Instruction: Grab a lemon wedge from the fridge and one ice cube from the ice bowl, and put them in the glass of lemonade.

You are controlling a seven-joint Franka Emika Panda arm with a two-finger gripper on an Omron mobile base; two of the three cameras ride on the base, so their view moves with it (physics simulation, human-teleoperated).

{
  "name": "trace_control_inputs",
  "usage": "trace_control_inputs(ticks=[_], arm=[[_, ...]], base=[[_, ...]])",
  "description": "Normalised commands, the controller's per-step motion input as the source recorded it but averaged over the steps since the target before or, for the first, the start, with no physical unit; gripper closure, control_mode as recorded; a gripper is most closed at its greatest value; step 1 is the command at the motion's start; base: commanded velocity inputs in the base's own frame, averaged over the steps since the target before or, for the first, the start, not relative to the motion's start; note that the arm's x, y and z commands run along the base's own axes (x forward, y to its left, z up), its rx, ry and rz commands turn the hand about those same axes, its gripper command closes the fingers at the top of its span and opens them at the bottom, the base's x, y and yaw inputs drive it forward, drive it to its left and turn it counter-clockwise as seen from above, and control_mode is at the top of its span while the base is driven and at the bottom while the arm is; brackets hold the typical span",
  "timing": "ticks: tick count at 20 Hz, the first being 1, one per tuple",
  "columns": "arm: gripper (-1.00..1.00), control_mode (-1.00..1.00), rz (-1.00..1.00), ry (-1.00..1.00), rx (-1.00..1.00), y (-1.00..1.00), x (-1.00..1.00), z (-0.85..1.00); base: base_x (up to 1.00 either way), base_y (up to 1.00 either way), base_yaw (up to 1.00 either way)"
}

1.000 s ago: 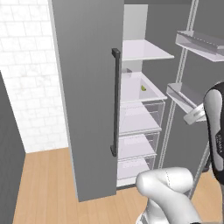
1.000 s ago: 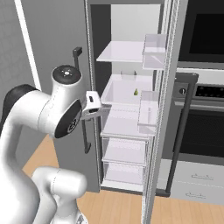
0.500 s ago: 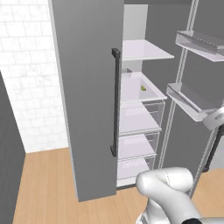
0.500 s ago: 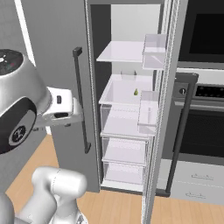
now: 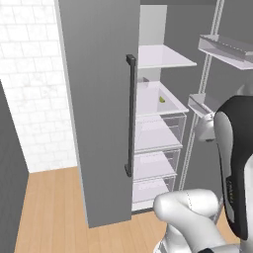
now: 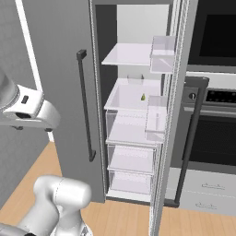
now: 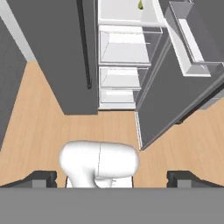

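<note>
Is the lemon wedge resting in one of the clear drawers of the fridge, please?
No, the lemon wedge sits on a white shelf above the clear drawers.

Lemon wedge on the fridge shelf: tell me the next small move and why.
Probably swing the open, empty gripper up and forward toward the lemon wedge. The fridge door already stands open, the wedge lies alone on a white shelf above the clear drawers, and in the hand view the gripper points down at the wood floor, well short of that shelf.
</note>
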Motion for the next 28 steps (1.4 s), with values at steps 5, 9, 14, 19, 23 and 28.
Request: trace_control_inputs(ticks=[5,9,14,19,23,28], arm=[[-1.00,-1.00,0.00,0.00,0.00,0.00,-0.17,-0.05],[-1.00,-1.00,0.00,0.00,0.00,0.00,0.00,-0.10],[-1.00,-1.00,0.00,0.00,0.00,0.00,0.00,0.00],[-1.00,-1.00,0.00,0.00,0.00,0.00,0.00,-0.03],[-1.00,1.00,0.00,0.00,0.00,-0.01,0.00,-0.07],[-1.00,1.00,0.00,0.00,0.00,0.00,0.00,0.00]], base=[[0.00,0.00,0.00],[0.00,0.00,0.00],[0.00,0.00,0.00],[0.00,0.00,0.00],[0.06,-0.31,0.03],[0.46,-0.83,0.09]])
